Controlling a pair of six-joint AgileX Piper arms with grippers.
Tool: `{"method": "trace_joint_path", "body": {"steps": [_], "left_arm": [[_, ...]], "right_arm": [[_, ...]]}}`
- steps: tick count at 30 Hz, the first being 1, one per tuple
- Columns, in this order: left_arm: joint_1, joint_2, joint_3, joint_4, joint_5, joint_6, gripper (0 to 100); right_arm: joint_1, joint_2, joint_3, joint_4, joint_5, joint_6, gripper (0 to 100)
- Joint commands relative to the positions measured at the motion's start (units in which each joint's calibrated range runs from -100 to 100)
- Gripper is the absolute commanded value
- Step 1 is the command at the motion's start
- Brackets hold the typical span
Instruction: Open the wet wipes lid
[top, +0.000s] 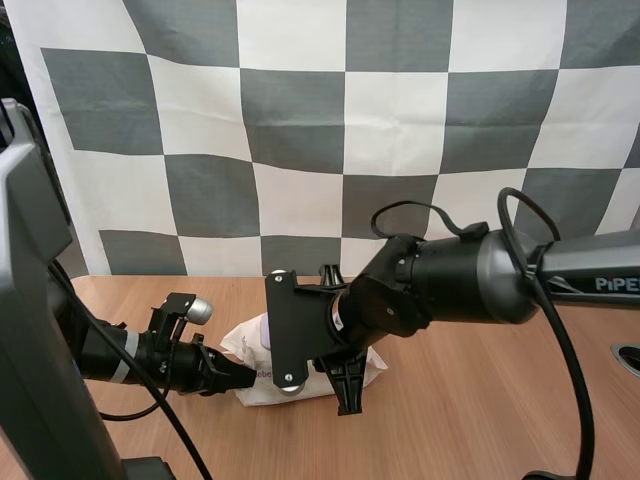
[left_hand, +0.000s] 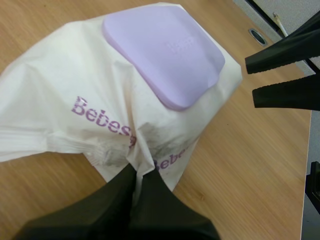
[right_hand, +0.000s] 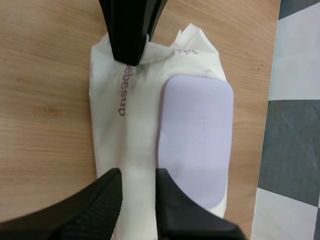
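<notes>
The pack of wet wipes (top: 245, 348) lies on the wooden desk (top: 480, 400), near its middle, with the purple lid (left_hand: 162, 52) flat and closed. The left pincer (left_hand: 136, 172) nips a fold of wrapper at the pack's left end. The right pincer (right_hand: 137, 177) stands with its fingers apart over the right end, beside the lid.

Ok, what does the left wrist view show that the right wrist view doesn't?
Left wrist view: the left gripper close up, shut on a crumpled fold of the wet wipes pack. Right wrist view: the right gripper open, ribbed faces apart, over the pack beside the lid. Both: the white pack on the wooden table, lilac lid shut flat.
</notes>
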Motion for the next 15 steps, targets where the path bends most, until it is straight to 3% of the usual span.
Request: {"method": "trace_joint_path", "body": {"steps": [1,15], "left_arm": [[-0.01,0.07,0.07,0.07,0.02,-0.26,0],[-0.01,0.07,0.07,-0.15,0.02,-0.26,0]], "right_arm": [[0.05,0.01,1.04,-4.1,-4.61,3.37,39],[0.05,0.7,1.04,-3.41,-11.78,4.36,39]]}}
